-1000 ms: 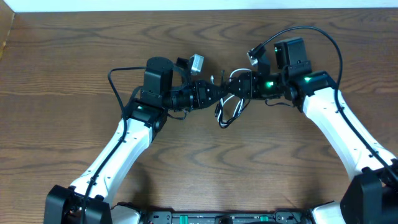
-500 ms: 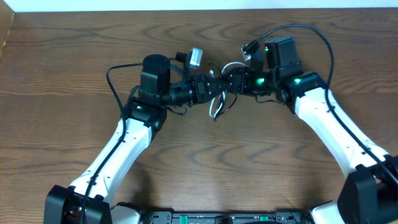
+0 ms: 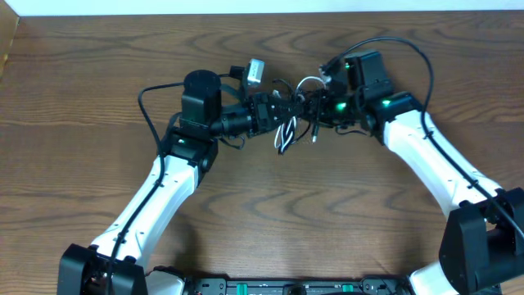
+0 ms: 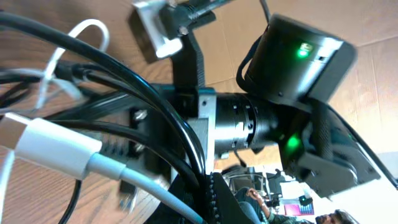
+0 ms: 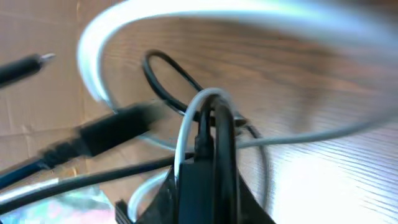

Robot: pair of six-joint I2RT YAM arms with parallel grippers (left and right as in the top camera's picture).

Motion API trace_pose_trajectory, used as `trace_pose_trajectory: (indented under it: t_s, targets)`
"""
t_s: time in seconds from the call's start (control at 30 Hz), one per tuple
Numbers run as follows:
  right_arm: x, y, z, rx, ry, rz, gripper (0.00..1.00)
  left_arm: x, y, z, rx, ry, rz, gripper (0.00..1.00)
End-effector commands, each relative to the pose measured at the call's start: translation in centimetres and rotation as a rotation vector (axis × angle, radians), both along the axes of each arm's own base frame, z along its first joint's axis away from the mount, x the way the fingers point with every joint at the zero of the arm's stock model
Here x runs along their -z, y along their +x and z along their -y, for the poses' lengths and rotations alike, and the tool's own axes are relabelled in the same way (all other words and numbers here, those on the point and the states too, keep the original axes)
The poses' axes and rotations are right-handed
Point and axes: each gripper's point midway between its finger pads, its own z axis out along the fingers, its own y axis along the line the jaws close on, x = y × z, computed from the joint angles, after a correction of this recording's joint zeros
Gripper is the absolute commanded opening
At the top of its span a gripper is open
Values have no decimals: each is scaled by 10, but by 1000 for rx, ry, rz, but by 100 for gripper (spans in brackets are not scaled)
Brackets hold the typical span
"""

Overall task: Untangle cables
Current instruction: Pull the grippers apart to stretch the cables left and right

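The cables (image 3: 286, 136) are a tangle of thin black cords and a white cord (image 3: 307, 81), held above the table between both grippers at the centre back. My left gripper (image 3: 282, 111) is shut on the bundle from the left. My right gripper (image 3: 310, 110) is shut on it from the right, lower than the left one. Black loops and a plug end hang below. In the left wrist view, black cords (image 4: 143, 81) and a white plug (image 4: 53, 146) run into my jaws (image 4: 208, 199). In the right wrist view, a black cord (image 5: 224, 134) and a white cord (image 5: 186, 130) sit in my jaws (image 5: 208, 180).
Wooden table (image 3: 82, 65) with a white edge along the back. Thick black arm wires (image 3: 147, 106) (image 3: 426, 61) loop out beside the left arm and over the right arm. The right arm's wrist (image 4: 292, 68) fills the left wrist view.
Both grippers have moved toward the back of the table and slightly left, carrying the cable bundle. They have also moved apart in height.
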Motion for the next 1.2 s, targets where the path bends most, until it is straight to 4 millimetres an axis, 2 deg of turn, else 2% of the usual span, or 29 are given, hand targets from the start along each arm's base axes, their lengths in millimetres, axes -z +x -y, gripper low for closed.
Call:
trace_pose_trajectory:
  t_s: [0.0, 0.07, 0.1, 0.17, 0.2, 0.33, 0.53, 0.63, 0.73, 0.83, 1.0, 1.13, 1.17]
  targets:
    - [6, 17, 39, 82, -45, 4, 1, -7, 2, -14, 20, -9, 32, 7]
    - [11, 22, 66, 128, -73, -11, 1, -2, 4, -24, 14, 2, 19, 8]
    - [18, 25, 87, 183, -114, -32, 1, 3, 5, -31, 5, 13, 8, 7]
    - [28, 27, 118, 265, -185, -65, 1, 5, 7, -40, -1, 19, 19, 7]
    - [37, 26, 146, 325, -264, -86, 1, 4, 11, -47, -12, 23, 44, 7]
    - [56, 12, 203, 461, -474, -168, 1, -2, 23, -62, -59, 18, 87, 7]
    - [68, -19, 266, 579, -772, -267, 1, -8, 40, -90, -143, 20, 129, 7]
    - [68, -32, 284, 602, -857, -306, 1, -8, 43, -98, -165, 23, 128, 8]
    - [69, -38, 288, 602, -865, -331, 1, -4, 42, -98, -160, 38, 133, 7]
    - [71, -36, 274, 506, -810, -317, 8, 6, 37, -96, -142, 60, 110, 7]
    - [72, -33, 244, 347, -683, -281, 30, 19, 25, -84, -89, 95, 101, 7]
    - [68, -30, 217, 201, -558, -223, 57, 21, 20, -75, -56, 112, 129, 7]
    - [66, -29, 211, 175, -532, -210, 61, 23, 21, -74, -59, 123, 135, 7]
